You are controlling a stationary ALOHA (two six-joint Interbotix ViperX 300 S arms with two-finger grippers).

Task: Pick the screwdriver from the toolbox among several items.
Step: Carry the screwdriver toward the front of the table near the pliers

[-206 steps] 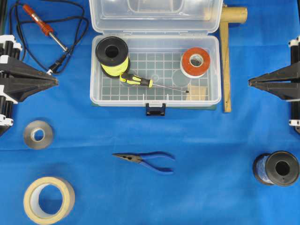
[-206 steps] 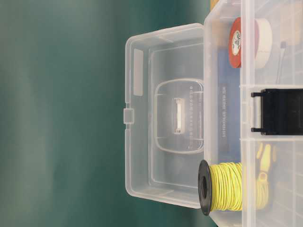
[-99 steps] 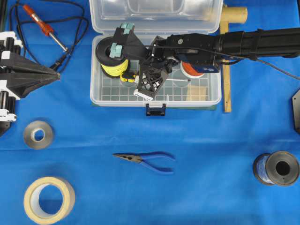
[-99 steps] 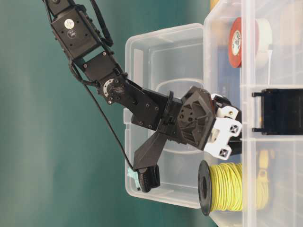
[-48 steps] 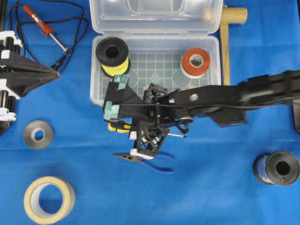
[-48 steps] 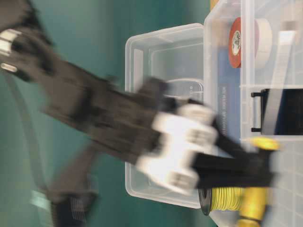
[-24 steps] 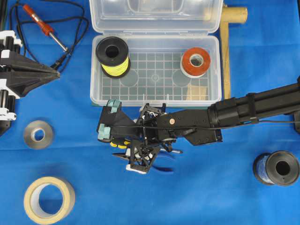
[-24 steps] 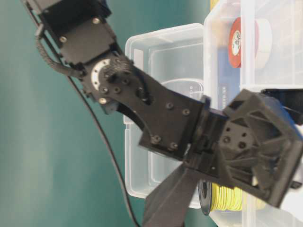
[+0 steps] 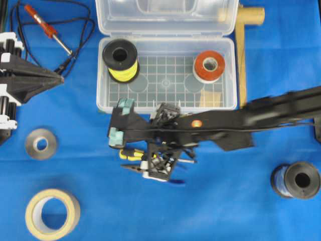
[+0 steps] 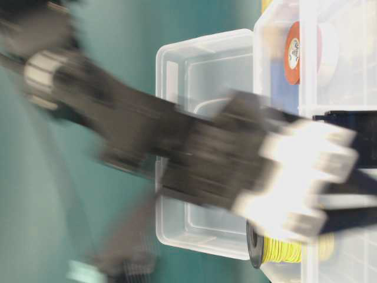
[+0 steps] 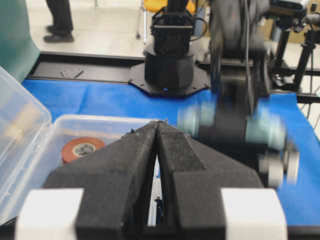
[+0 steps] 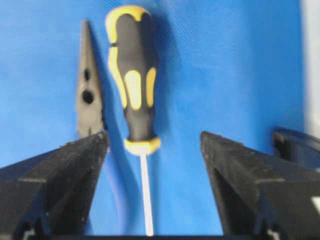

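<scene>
Black right end effector point(image 12: 152, 165) gapes around unheld screwdriver point(image 12: 132, 85).

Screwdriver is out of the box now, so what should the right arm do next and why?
Probably lift straight up and away. The right gripper is open, and the screwdriver lies on the cloth beside the pliers, outside the toolbox.
</scene>
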